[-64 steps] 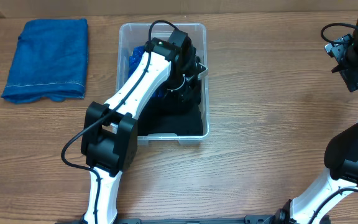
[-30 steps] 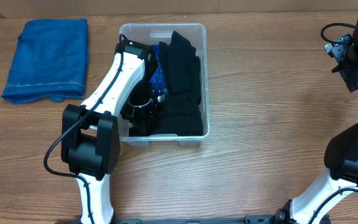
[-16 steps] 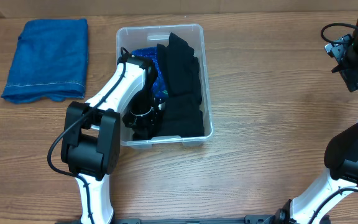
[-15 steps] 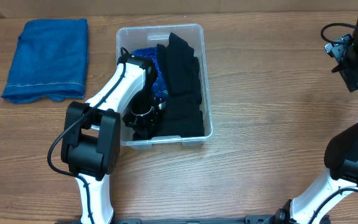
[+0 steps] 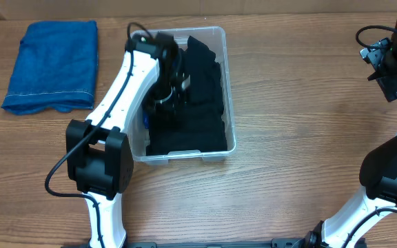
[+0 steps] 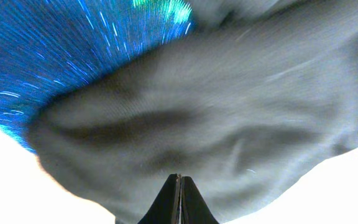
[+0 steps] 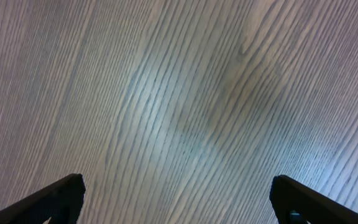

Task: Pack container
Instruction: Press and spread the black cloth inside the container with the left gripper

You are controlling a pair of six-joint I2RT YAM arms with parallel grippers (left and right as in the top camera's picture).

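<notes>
A wooden tabletop fills nearly the whole overhead view, mid-brown with long grain running left to right and a few darker streaks. Along its far edge runs a pale band; whether that is wall or floor cannot be told. The light is even and soft. Seen close from the right wrist, the wood carries a dull whitish sheen across its middle.

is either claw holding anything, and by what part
Right claw: open over the table, holding nothing. Left claw: shut, tips against the black cloth in the container, no fold visible between them, so apparently nothing held.
</notes>
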